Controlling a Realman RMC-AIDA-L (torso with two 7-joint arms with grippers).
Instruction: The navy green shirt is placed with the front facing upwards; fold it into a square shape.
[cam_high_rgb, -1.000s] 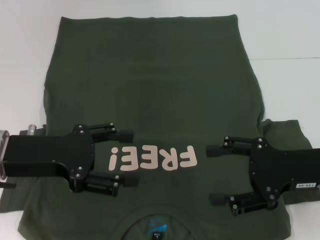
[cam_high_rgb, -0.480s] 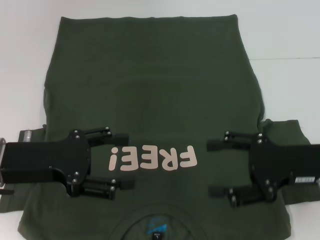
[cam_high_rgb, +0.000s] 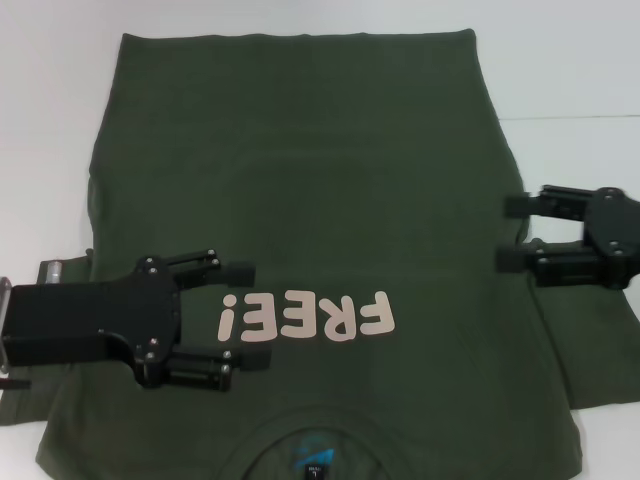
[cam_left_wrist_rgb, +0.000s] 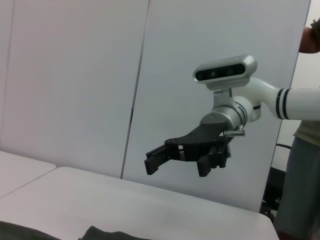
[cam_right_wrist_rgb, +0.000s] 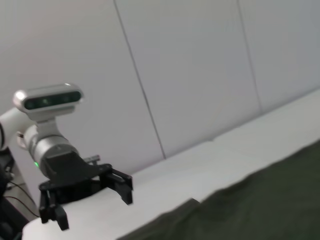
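Observation:
The navy green shirt (cam_high_rgb: 300, 180) lies flat on the white table, front up, with its pale "FREE!" lettering (cam_high_rgb: 303, 316) and blue neck label (cam_high_rgb: 312, 455) near the front edge. My left gripper (cam_high_rgb: 256, 314) hovers open over the chest, just left of the lettering. Open too, my right gripper (cam_high_rgb: 507, 232) sits at the shirt's right edge, above the spread right sleeve (cam_high_rgb: 585, 310). The left wrist view catches the right gripper (cam_left_wrist_rgb: 177, 167) in the air; the right wrist view catches the left gripper (cam_right_wrist_rgb: 87, 204) beyond the shirt (cam_right_wrist_rgb: 260, 205). Neither holds cloth.
The white table (cam_high_rgb: 50, 100) shows bare surface left, right and behind the shirt. White wall panels (cam_left_wrist_rgb: 75, 75) stand behind it. A person (cam_left_wrist_rgb: 300, 160) stands at the far edge of the left wrist view.
My right gripper has moved off the chest, outward and farther back to the shirt's right edge, its fingers still open. The left gripper has stayed nearly in place. The shirt has not moved.

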